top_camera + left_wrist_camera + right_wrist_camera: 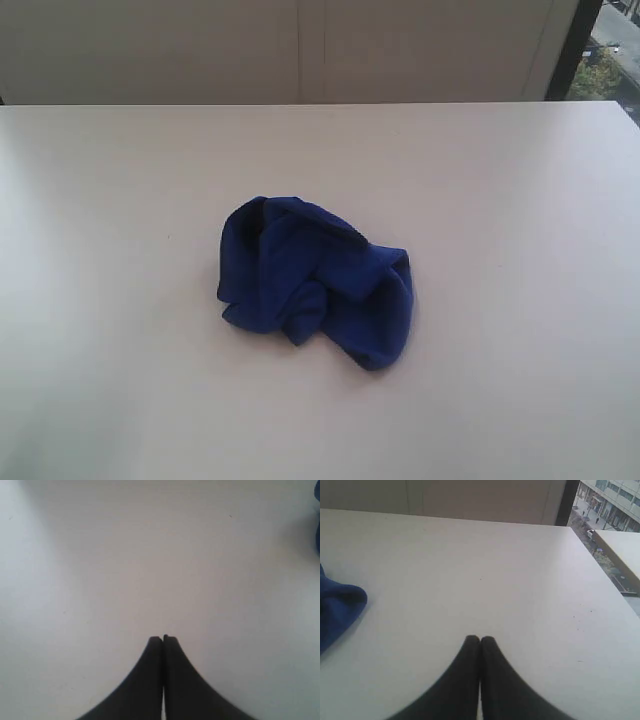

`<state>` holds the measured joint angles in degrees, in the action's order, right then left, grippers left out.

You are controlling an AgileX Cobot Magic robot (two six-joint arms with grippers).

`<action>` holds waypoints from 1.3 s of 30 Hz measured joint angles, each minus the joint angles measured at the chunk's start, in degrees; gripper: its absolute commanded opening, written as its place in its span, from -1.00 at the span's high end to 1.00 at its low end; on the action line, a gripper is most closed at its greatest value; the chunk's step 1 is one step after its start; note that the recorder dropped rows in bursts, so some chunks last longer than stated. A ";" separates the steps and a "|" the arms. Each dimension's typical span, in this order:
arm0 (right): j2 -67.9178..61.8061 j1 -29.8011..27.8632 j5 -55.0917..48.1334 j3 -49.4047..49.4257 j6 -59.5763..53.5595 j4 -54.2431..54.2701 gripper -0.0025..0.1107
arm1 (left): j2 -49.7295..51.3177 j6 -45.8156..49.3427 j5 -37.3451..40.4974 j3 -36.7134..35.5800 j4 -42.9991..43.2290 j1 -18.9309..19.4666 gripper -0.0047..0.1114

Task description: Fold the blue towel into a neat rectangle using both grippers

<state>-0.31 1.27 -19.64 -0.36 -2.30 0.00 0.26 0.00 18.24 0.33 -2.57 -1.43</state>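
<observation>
The blue towel (pixel 315 283) lies crumpled in a loose heap near the middle of the white table (pixel 500 200). No arm shows in the exterior view. In the left wrist view my left gripper (pixel 163 639) is shut with nothing in it, above bare table, and a sliver of the blue towel (pixel 317 535) shows at the frame's edge. My right gripper (pixel 480 639) is shut and empty too, apart from the blue towel (pixel 337 610), whose rounded fold lies off to one side.
The table's far edge (pixel 320 103) meets a pale wall. At the far right a window (pixel 612 50) looks onto a street. The right wrist view shows the table's side edge (pixel 615 585) and a second pale surface (pixel 620 545) beyond it.
</observation>
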 measured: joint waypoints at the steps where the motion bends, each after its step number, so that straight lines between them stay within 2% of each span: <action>1: 0.00 0.00 0.00 0.00 0.00 0.00 0.96 | 0.00 0.00 0.00 0.00 0.00 0.00 0.92; 22: 0.00 0.00 1.89 0.00 0.00 0.00 0.96 | 0.00 0.00 0.00 0.00 0.00 0.00 0.92; 33: 0.00 0.00 31.47 0.00 -0.09 0.00 0.96 | 0.00 0.00 0.00 0.00 0.00 0.00 0.92; 39: 0.00 0.00 41.42 0.00 -0.22 0.00 0.96 | 0.00 0.00 0.00 0.00 0.00 0.00 0.92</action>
<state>-0.31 1.27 21.79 -0.36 -2.52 0.00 0.26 0.00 18.24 0.33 -2.57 -1.43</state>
